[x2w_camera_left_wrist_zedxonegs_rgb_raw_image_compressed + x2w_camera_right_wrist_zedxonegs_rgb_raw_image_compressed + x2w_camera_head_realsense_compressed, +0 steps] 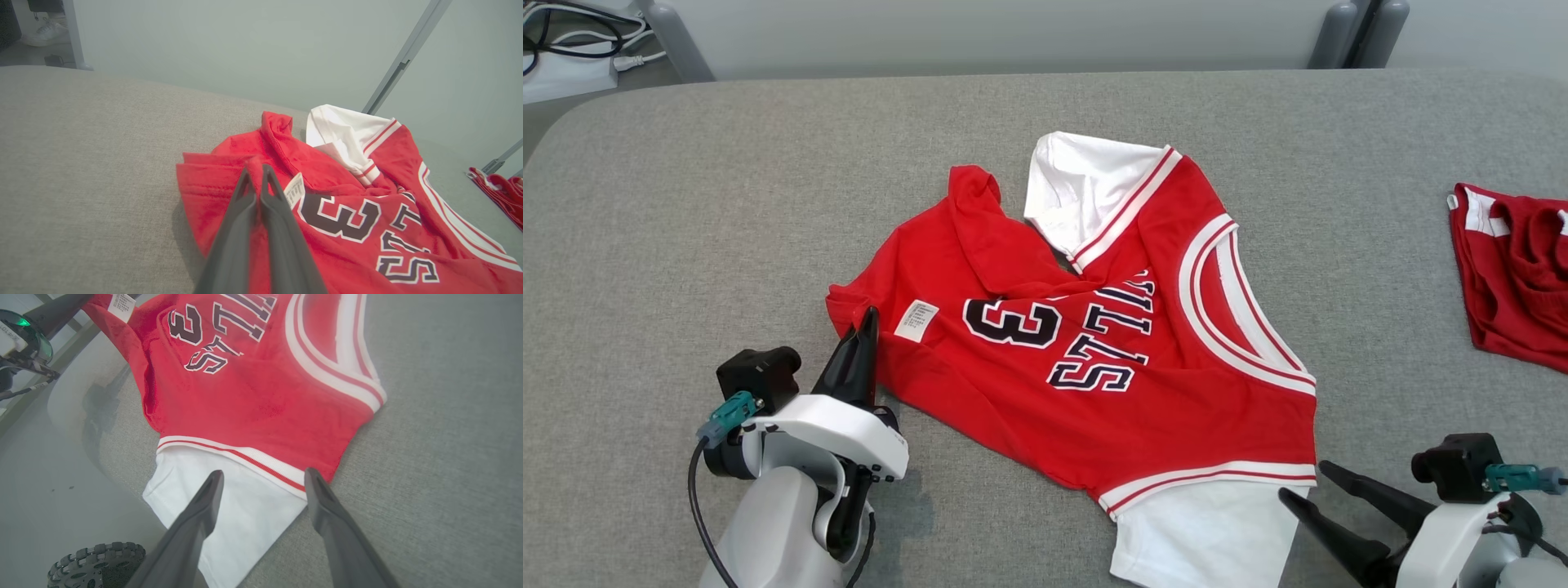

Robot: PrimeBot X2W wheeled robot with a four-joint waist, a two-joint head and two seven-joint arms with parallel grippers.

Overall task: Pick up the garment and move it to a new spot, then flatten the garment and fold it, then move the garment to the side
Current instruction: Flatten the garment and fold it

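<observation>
The garment (1094,343) is a red jersey with white sleeves, white trim, a dark "3" and lettering, lying crumpled on the grey padded table (686,204). My left gripper (868,320) is shut on the garment's red left corner, beside a white label (917,320); in the left wrist view the fingers (255,179) pinch a fold of red cloth (212,183). At the lower right my right gripper (1305,480) stands open, just off the near white sleeve (1209,531); in the right wrist view its fingertips (263,477) hover over that sleeve (237,498) without touching it.
A second red and white garment (1515,278) lies bunched at the table's right edge. Grey posts (1356,33) and cables (572,41) stand beyond the far edge. A robot wheel (98,563) shows below the table's near edge.
</observation>
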